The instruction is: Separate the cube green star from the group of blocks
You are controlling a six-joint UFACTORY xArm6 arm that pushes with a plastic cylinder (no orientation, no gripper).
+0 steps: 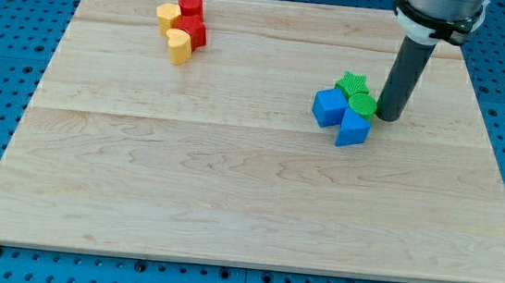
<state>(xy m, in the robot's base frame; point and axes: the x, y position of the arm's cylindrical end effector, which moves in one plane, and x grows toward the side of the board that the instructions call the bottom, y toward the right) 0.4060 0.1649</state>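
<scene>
Wooden board [228, 204]: bears two block clusters.
Green star [352, 83]: touches green cylinder [363, 104], blue blocks [330, 106].
My tip [388, 116]: bare rod, clamping nothing, just right of the star.

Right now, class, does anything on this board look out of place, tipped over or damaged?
Nothing stands out. Two tidy clusters sit flat on the wooden board, undamaged. My tip rests beside the green round block, at the view's right.

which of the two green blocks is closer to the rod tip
The round green cylinder: it sits right beside my tip, on its left in the view. The green star lies further toward the view's top, behind the cylinder.
</scene>
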